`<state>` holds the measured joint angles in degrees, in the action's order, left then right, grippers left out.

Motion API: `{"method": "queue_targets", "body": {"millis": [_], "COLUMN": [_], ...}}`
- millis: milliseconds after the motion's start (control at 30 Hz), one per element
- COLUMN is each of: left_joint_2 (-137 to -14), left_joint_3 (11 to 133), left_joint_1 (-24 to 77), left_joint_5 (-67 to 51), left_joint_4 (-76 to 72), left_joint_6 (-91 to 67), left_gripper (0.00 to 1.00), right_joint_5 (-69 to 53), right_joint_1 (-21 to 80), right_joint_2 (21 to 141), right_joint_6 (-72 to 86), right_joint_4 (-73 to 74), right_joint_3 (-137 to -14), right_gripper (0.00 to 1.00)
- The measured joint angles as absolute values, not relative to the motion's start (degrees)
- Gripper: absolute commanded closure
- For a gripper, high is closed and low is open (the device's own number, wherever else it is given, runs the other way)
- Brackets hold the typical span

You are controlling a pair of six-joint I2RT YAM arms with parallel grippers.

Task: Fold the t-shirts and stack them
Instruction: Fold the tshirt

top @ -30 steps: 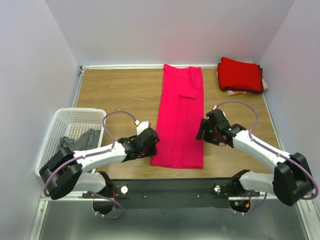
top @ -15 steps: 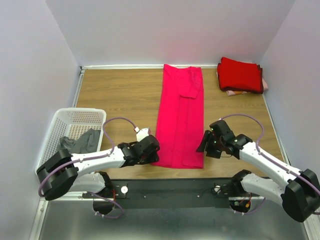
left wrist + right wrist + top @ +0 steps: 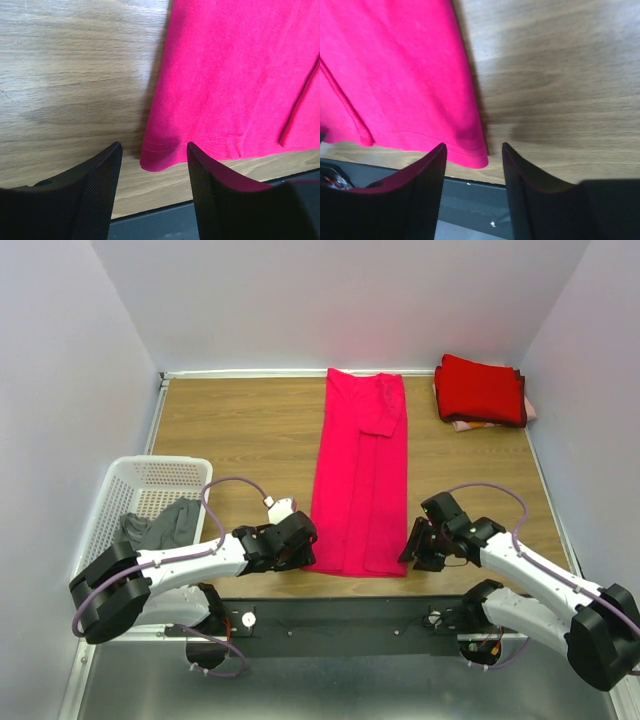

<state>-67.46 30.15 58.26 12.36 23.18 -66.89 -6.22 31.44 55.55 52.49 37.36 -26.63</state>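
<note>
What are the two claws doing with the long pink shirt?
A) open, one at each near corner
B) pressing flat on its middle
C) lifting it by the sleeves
A: the left gripper and right gripper are open, each with a hem corner of the pink shirt between its fingers.

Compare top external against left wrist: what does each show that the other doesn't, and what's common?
Only top external: the white basket holding grey cloth, the folded red stack at the far right, the right end effector, and the pink t-shirt at full length.
Only left wrist: the hem stitching at the shirt's near left corner, seen between the open fingers of the left end effector.
Both: the pink t-shirt, the wooden table and the left end effector.
</note>
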Motion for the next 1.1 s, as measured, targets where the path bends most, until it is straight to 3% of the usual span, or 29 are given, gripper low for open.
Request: {"method": "queue_targets", "body": {"millis": [467,633,767,867,1100], "left_joint_2": [-68.16,-68.95,-70.41,-71.53,-72.55], "left_joint_3": [29.76,29.65,29.43,29.56,30.44], "left_joint_1": [58.26,58.26,58.41,59.4,64.1], "left_joint_5": [12.34,12.25,11.68,11.6,11.29], "left_joint_4": [21.39,20.23,17.91,16.34,16.05], "left_joint_6": [-66.87,-66.85,-66.28,-65.93,-66.08], "left_gripper": [0.47,0.63,0.79,1.0,1.0], "right_joint_5": [-10.31,-10.83,-10.74,-10.66,-9.69], "right_joint_1": [33.26,33.8,33.8,33.8,35.94], "right_joint_2": [57.39,57.58,57.34,57.19,55.2], "right_joint_6": [55.53,56.8,57.25,57.43,56.55], "right_joint_4": [33.8,32.08,31.46,31.44,34.72], "right_joint_3": [-23.42,-22.81,-22.15,-21.89,-23.55], "right_gripper": [0.53,0.62,0.82,0.94,0.99]}}
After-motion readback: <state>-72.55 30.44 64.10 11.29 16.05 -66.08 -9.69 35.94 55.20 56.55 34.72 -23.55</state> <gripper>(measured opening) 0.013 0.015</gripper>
